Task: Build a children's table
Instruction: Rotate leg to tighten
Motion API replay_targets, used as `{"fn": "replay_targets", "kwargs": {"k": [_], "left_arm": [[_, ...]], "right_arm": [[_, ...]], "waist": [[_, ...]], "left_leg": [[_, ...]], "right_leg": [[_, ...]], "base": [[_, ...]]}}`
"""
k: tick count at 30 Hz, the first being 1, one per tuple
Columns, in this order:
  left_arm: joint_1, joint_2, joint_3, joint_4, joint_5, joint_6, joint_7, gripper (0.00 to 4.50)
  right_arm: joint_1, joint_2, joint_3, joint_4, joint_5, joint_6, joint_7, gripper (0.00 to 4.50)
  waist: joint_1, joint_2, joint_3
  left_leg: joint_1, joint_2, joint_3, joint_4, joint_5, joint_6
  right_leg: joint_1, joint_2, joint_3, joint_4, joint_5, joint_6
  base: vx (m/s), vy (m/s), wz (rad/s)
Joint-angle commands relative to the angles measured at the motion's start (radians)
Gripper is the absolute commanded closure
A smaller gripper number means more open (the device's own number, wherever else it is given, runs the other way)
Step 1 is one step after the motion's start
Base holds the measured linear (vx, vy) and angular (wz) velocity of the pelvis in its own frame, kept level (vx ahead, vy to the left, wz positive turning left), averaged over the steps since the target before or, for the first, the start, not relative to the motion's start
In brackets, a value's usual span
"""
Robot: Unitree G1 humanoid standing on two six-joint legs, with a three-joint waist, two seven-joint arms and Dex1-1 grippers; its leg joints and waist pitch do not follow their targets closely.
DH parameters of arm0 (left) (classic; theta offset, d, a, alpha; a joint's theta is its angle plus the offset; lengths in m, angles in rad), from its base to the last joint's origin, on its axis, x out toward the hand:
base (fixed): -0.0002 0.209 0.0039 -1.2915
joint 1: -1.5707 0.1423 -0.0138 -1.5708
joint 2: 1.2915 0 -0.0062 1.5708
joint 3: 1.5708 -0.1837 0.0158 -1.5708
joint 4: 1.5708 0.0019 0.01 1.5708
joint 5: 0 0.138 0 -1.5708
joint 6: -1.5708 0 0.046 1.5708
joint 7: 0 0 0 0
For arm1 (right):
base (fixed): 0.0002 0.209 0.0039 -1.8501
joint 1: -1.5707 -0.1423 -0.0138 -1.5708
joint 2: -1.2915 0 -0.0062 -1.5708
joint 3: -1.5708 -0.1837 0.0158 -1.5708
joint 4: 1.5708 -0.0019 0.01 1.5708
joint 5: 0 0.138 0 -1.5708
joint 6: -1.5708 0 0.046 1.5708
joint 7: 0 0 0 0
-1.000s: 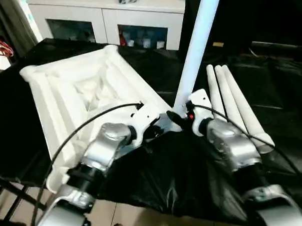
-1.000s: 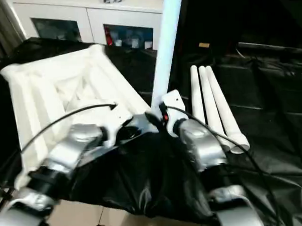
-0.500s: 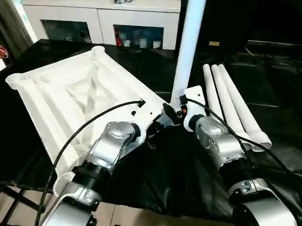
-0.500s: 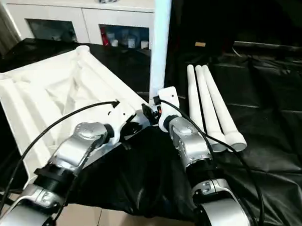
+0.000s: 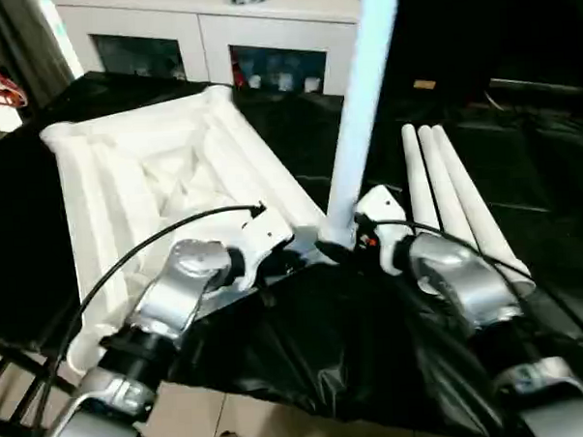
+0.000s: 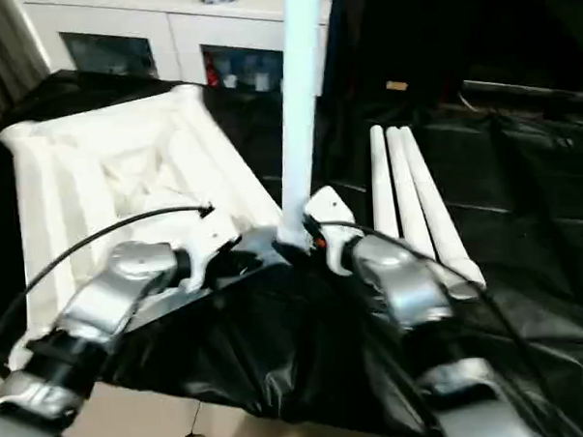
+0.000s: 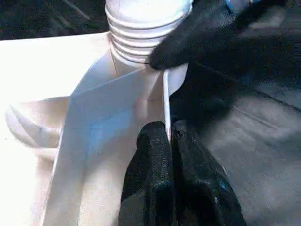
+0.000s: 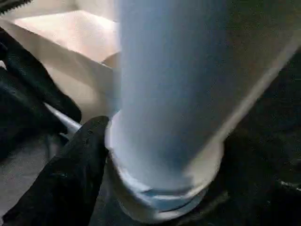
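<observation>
- My left claw [image 7: 168, 141] has its two black fingers pressed together on the thin white edge wall of the white plastic rectangular tabletop [image 5: 164, 185], close beside the corner socket nearest me.
- My right claw [image 8: 101, 155] is clamped on the base of a long white tubular leg [image 5: 357, 119]; one black finger [image 8: 70, 174] lies against the flared, ribbed end, and its tip also reaches into my left wrist view, touching the ribs there.
- That leg stands nearly upright, rising out of the top of the head views, with its ribbed end seated at the tabletop's near corner socket [image 7: 141, 52].
- The tabletop lies with its ribbed underside up on the large black-covered work table [image 5: 316, 343], towards that table's left side, with its near-left corner past the front edge; its rounded corner sockets show at the far corners.
- Three more long white tubular legs [image 5: 455, 197] lie side by side, touching, on the black cover to the right of my right forearm, flared ends towards the front edge, well apart from the tabletop.
- Beyond the far edge of the work table stands a white cabinet with glass doors [image 5: 207, 53].
</observation>
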Motion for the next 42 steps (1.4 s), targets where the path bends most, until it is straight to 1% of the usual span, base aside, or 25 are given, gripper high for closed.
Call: {"fn": "replay_targets", "kwargs": {"k": [1,3,4,5,13,16,18,19,22,23,24,25,27,28,29,30,31,33,34,35,36,37,39,40,42], "left_arm": [[-0.021,-0.005,-0.006,-0.059,-0.034,-0.045,-0.040,4.50],[-0.021,0.005,-0.009,-0.055,-0.035,-0.053,-0.055,4.50],[-0.021,0.008,-0.010,-0.053,-0.036,-0.055,-0.060,4.50],[-0.020,0.010,-0.011,-0.053,-0.036,-0.057,-0.064,4.50],[-0.020,0.020,-0.009,-0.039,-0.032,-0.068,-0.088,4.50],[-0.020,0.022,-0.010,-0.034,-0.033,-0.069,-0.086,4.50],[-0.019,0.021,-0.009,-0.033,-0.033,-0.067,-0.086,4.50],[-0.019,0.017,-0.006,-0.031,-0.032,-0.062,-0.078,4.50],[-0.023,0.001,0.002,-0.019,-0.027,-0.042,-0.050,4.50],[-0.050,-0.045,0.014,0.030,0.000,-0.008,0.047,4.50],[-0.050,-0.045,0.014,0.030,0.000,-0.008,0.047,4.50],[-0.062,-0.064,0.018,0.052,0.011,-0.001,0.087,4.50],[-0.094,-0.123,0.040,0.108,0.028,0.017,0.199,4.50],[-0.123,-0.188,0.056,0.151,0.029,0.043,0.287,4.50],[-0.123,-0.188,0.056,0.151,0.029,0.043,0.287,4.50],[-0.130,-0.205,0.059,0.161,0.028,0.050,0.308,4.50],[-0.140,-0.228,0.059,0.173,0.029,0.056,0.332,4.50],[-0.154,-0.259,0.058,0.187,0.032,0.064,0.361,4.50],[-0.160,-0.275,0.057,0.194,0.035,0.057,0.365,4.50],[-0.161,-0.276,0.057,0.195,0.035,0.056,0.365,4.50],[-0.162,-0.280,0.058,0.196,0.034,0.053,0.362,4.50],[-0.160,-0.279,0.056,0.194,0.034,0.046,0.355,4.50],[-0.149,-0.268,0.048,0.175,0.034,0.033,0.322,4.50],[-0.132,-0.249,0.039,0.147,0.030,0.021,0.286,4.50],[-0.119,-0.232,0.033,0.126,0.024,0.014,0.257,4.50]], "right_arm": [[0.006,-0.014,0.006,-0.041,0.017,0.016,0.028,0.81],[0.016,-0.022,0.012,-0.061,0.018,0.021,0.050,0.81],[0.019,-0.024,0.014,-0.067,0.018,0.023,0.057,0.95],[0.022,-0.024,0.015,-0.071,0.019,0.026,0.061,0.95],[0.035,-0.015,0.029,-0.091,0.019,0.048,0.071,1.68],[0.037,-0.010,0.031,-0.097,0.019,0.055,0.068,1.76],[0.040,0.000,0.020,-0.097,0.028,0.066,0.056,1.78],[0.040,0.010,0.010,-0.093,0.034,0.075,0.041,1.78],[0.036,0.038,-0.011,-0.072,0.033,0.081,-0.017,1.78],[0.022,0.091,-0.032,-0.011,0.007,0.066,-0.137,1.78],[0.022,0.091,-0.032,-0.011,0.007,0.066,-0.137,1.78],[0.016,0.111,-0.037,0.013,-0.007,0.059,-0.185,1.78],[0.001,0.156,-0.040,0.061,-0.030,0.050,-0.273,1.79],[-0.027,0.221,-0.064,0.119,-0.039,0.046,-0.390,1.79],[-0.027,0.221,-0.064,0.119,-0.039,0.046,-0.390,1.79],[-0.036,0.241,-0.074,0.135,-0.038,0.049,-0.422,1.79],[-0.049,0.265,-0.082,0.158,-0.036,0.042,-0.452,1.79],[-0.069,0.298,-0.092,0.189,-0.022,0.031,-0.471,1.79],[-0.083,0.317,-0.104,0.207,-0.010,0.022,-0.474,1.79],[-0.084,0.318,-0.105,0.209,-0.009,0.022,-0.474,1.24],[-0.092,0.323,-0.113,0.216,0.000,0.022,-0.464,1.10],[-0.098,0.325,-0.118,0.219,0.005,0.022,-0.454,1.10],[-0.107,0.317,-0.116,0.223,-0.004,0.010,-0.441,0.89],[-0.108,0.297,-0.100,0.219,-0.024,-0.007,-0.423,0.74],[-0.107,0.279,-0.090,0.219,-0.034,-0.018,-0.402,0.65]], "waist": [[-0.002,0.004,-0.088],[0.000,0.009,-0.086],[-0.001,0.006,-0.087],[-0.001,0.006,-0.087],[-0.002,0.006,-0.088],[-0.002,0.006,-0.089],[-0.002,0.006,-0.088],[-0.003,0.003,-0.088],[-0.005,0.005,-0.088],[-0.007,0.005,-0.087],[-0.009,0.005,-0.085],[-0.007,0.006,-0.086],[-0.011,0.003,-0.086],[-0.011,0.002,-0.085],[-0.011,0.002,-0.084],[-0.008,0.004,-0.086],[-0.009,0.002,-0.086],[-0.008,0.003,-0.088],[-0.009,0.006,-0.089],[-0.008,0.006,-0.089],[-0.007,0.005,-0.090],[-0.008,0.005,-0.090],[-0.008,0.005,-0.091],[-0.007,0.006,-0.092],[-0.009,0.006,-0.092]], "left_leg": [[0.024,0.063,-0.021,-0.067,-0.149,0.044],[0.027,0.063,-0.022,-0.068,-0.166,0.037],[0.026,0.064,-0.022,-0.069,-0.172,0.034],[0.025,0.063,-0.023,-0.069,-0.172,0.032],[0.023,0.062,-0.023,-0.068,-0.158,0.031],[0.022,0.062,-0.023,-0.067,-0.155,0.031],[0.022,0.061,-0.023,-0.068,-0.157,0.031],[0.023,0.061,-0.023,-0.068,-0.158,0.031],[0.023,0.061,-0.023,-0.068,-0.159,0.025],[0.024,0.061,-0.022,-0.069,-0.163,0.020],[0.024,0.059,-0.021,-0.069,-0.164,0.017],[0.026,0.060,-0.023,-0.068,-0.180,0.006],[0.028,0.058,-0.023,-0.069,-0.185,-0.004],[0.030,0.056,-0.022,-0.068,-0.189,-0.008],[0.029,0.054,-0.024,-0.069,-0.192,-0.009],[0.029,0.055,-0.025,-0.069,-0.192,-0.006],[0.027,0.056,-0.023,-0.069,-0.183,0.002],[0.026,0.055,-0.023,-0.069,-0.172,0.009],[0.024,0.055,-0.023,-0.068,-0.169,0.014],[0.025,0.056,-0.023,-0.068,-0.168,0.018],[0.026,0.057,-0.022,-0.068,-0.165,0.021],[0.022,0.056,-0.023,-0.069,-0.156,0.027],[0.022,0.057,-0.023,-0.068,-0.150,0.034],[0.022,0.057,-0.023,-0.068,-0.146,0.036],[0.018,0.056,-0.023,-0.068,-0.141,0.039]], "right_leg": [[0.053,-0.101,0.058,-0.072,-0.182,-0.208],[0.051,-0.101,0.058,-0.074,-0.195,-0.208],[0.052,-0.102,0.058,-0.073,-0.199,-0.207],[0.053,-0.103,0.058,-0.074,-0.203,-0.206],[0.055,-0.103,0.057,-0.071,-0.184,-0.210],[0.055,-0.103,0.057,-0.071,-0.182,-0.209],[0.055,-0.103,0.057,-0.072,-0.185,-0.209],[0.055,-0.103,0.057,-0.073,-0.193,-0.207],[0.053,-0.103,0.057,-0.072,-0.205,-0.205],[0.051,-0.102,0.057,-0.074,-0.211,-0.206],[0.048,-0.101,0.058,-0.077,-0.221,-0.204],[0.050,-0.106,0.058,-0.079,-0.249,-0.201],[0.048,-0.104,0.057,-0.081,-0.264,-0.195],[0.048,-0.105,0.057,-0.082,-0.277,-0.191],[0.049,-0.107,0.056,-0.087,-0.300,-0.186],[0.052,-0.109,0.056,-0.088,-0.304,-0.180],[0.049,-0.108,0.057,-0.087,-0.291,-0.176],[0.051,-0.106,0.056,-0.085,-0.269,-0.175],[0.051,-0.106,0.056,-0.084,-0.255,-0.178],[0.052,-0.105,0.056,-0.083,-0.246,-0.176],[0.051,-0.106,0.056,-0.082,-0.237,-0.178],[0.054,-0.106,0.056,-0.079,-0.217,-0.182],[0.054,-0.106,0.055,-0.078,-0.203,-0.185],[0.054,-0.107,0.055,-0.077,-0.199,-0.188],[0.056,-0.106,0.055,-0.075,-0.190,-0.191]], "base": [[0.000,0.000,0.00],[0.000,0.000,0.00],[0.000,0.000,0.00],[0.000,0.000,0.00],[0.000,0.000,0.00],[0.000,0.000,0.00],[0.000,0.000,0.00],[0.000,0.000,0.00],[0.000,0.000,0.00],[0.000,0.000,0.00],[0.000,0.000,0.00],[0.000,0.000,0.00],[0.000,0.000,0.00],[0.000,0.000,0.00],[0.000,0.000,0.00],[0.000,0.000,0.00],[0.000,0.000,0.00],[0.000,0.000,0.00],[0.000,0.000,0.00],[0.000,0.000,0.00],[0.000,0.000,0.00],[0.000,0.000,0.00],[0.000,0.000,0.00],[0.000,0.000,0.00],[0.000,0.000,0.00]]}}
